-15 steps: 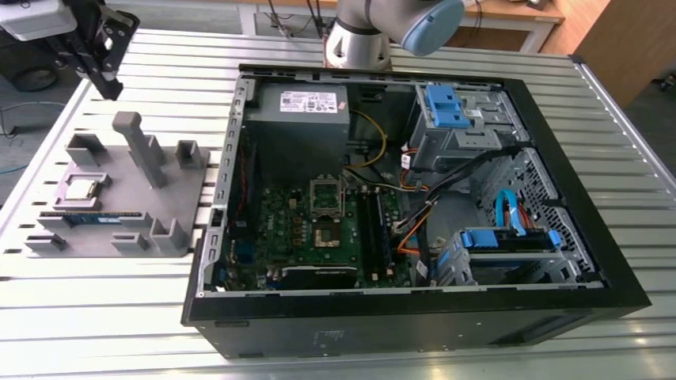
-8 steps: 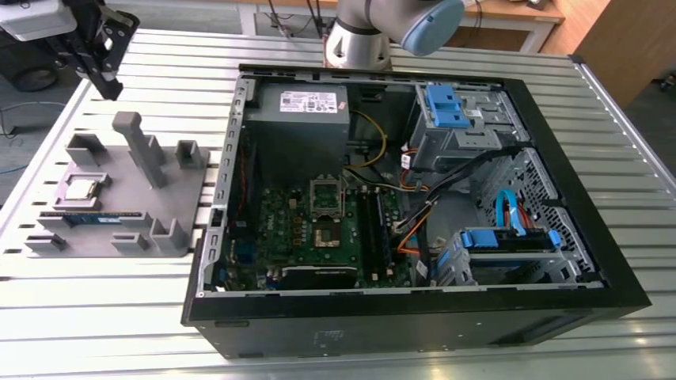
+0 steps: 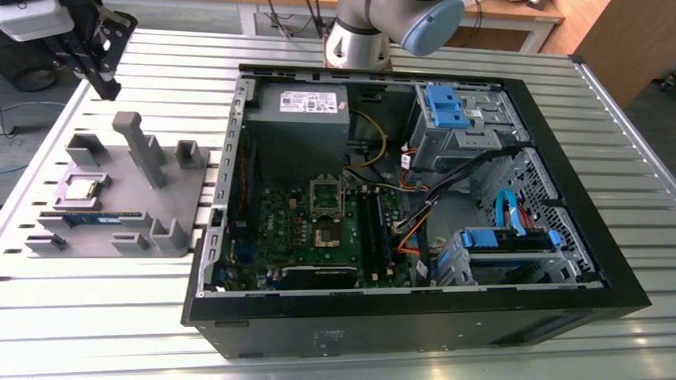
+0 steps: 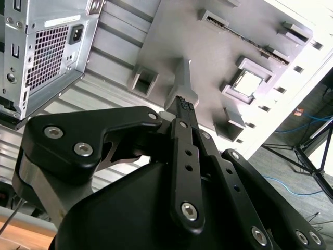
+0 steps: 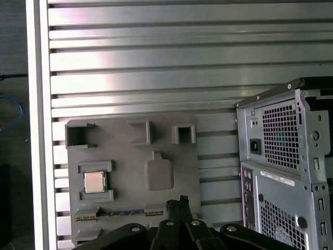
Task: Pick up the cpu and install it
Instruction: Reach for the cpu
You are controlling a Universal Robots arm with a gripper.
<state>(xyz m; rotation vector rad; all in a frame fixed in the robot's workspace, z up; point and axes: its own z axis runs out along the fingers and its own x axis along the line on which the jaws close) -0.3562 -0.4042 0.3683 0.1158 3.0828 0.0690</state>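
Observation:
The cpu is a small square chip with a shiny silver top, lying flat in a recess of the grey fixture tray at the exterior view's left. Both wrist views look down on the cpu from well above. My gripper hangs high over the far left of the table, above and beyond the tray. Its black fingers are pressed together and hold nothing; my gripper is shut. Inside the open computer case the green motherboard carries the silver socket frame.
A long blue-green memory stick lies in the tray near the cpu. A tall grey post and several blocks rise from the tray. The case's rear panel stands beside the tray. Cables and blue drive brackets crowd the case's right half.

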